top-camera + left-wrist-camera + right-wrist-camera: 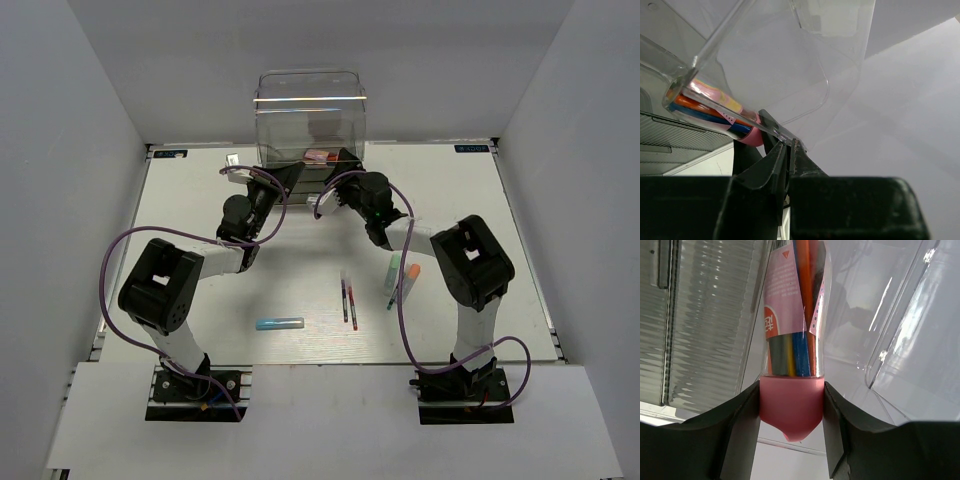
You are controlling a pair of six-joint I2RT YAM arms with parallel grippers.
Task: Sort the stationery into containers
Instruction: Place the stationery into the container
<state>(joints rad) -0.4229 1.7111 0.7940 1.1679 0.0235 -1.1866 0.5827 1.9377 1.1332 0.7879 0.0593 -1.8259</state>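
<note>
My right pincer (791, 412) grasps the stubby pink-capped cylinder (790, 340) by its cap. My left pincer (788, 150) is clenched on the edge of the tall clear plastic organiser (310, 115).

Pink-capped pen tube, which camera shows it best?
Right wrist: the tube fills the frame, pink cap gripped between the fingers. Left wrist shows part through clear plastic; the top view gives only a pink speck.

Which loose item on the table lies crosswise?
The light blue stick, alone on the left; the purple pen, red pen and orange-capped marker point roughly toward the organiser.
</note>
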